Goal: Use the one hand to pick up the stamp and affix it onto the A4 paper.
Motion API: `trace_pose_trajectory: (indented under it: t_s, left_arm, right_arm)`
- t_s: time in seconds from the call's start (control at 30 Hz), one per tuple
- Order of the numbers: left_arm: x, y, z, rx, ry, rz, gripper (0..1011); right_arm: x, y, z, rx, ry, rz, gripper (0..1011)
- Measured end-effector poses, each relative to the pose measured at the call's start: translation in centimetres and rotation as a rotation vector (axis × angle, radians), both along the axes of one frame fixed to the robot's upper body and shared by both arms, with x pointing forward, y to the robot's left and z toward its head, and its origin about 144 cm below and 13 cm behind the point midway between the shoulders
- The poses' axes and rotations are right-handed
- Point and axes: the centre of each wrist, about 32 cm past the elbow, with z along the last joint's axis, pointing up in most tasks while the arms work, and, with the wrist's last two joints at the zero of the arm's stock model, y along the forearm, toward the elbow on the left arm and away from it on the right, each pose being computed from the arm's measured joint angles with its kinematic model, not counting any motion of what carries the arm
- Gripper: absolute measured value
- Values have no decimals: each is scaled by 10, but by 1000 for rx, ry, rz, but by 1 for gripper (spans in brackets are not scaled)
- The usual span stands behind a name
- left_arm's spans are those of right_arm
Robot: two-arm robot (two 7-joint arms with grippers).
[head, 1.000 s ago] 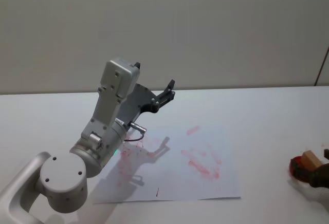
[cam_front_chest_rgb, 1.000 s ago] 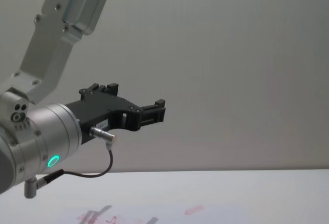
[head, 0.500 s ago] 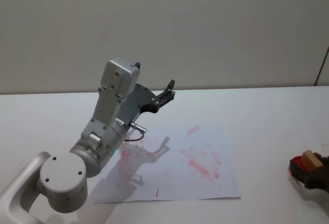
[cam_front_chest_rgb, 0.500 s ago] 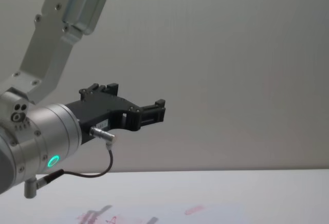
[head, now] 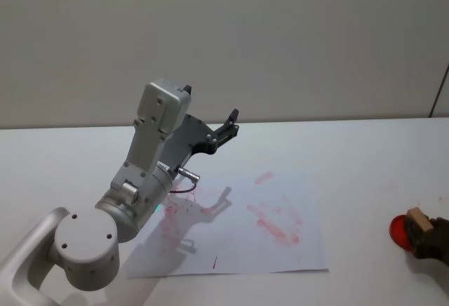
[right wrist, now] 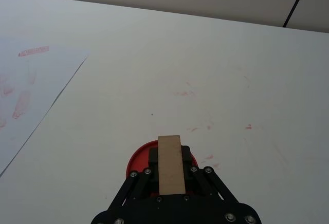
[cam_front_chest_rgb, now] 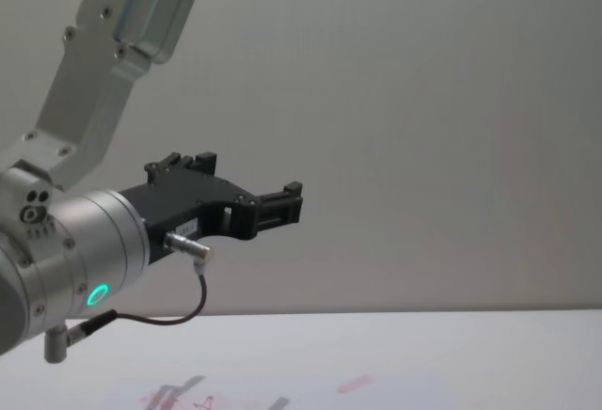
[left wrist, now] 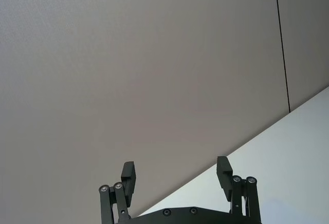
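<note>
The stamp point(right wrist: 169, 175), a light-brown wooden block, sits between the black fingers of my right gripper point(right wrist: 169, 154), which is shut on it. In the head view this gripper point(head: 425, 233) is at the table's right edge, with the stamp point(head: 418, 217) sticking out above it. The A4 paper point(head: 242, 232), white with red prints, lies in the middle of the table, well to the left of the stamp. My left gripper point(head: 230, 125) is held high over the paper's far left side, fingers point(left wrist: 128, 173) spread open and holding nothing.
A round red ink pad point(head: 398, 229) lies on the table right under the stamp, also seen as the red pad point(right wrist: 140, 158) in the right wrist view. Faint red smears mark the white table point(right wrist: 205, 95) near it. A plain wall stands behind the table.
My right gripper with the stamp has shifted slightly to the left, and more of the red pad shows beside it. The left arm has not moved.
</note>
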Motion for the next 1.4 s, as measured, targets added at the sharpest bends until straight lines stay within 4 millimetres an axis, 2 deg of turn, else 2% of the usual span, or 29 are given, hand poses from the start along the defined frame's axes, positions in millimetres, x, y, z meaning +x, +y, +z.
trace_pose_trajectory:
  t_s: [0.1,0.4,0.8,1.4]
  left_arm:
    - [0,0,0,0,0,0,1001]
    - [0,0,0,0,0,0,1001]
    - [0,0,0,0,0,0,1001]
    - [0,0,0,0,0,0,1001]
  right_arm:
    - [0,0,0,0,1,1,219]
    - [2,1,2,3,-25,20,220]
    - [13,11,15,53,-130,128,220]
    - [40,47,28,190,-205,387,220]
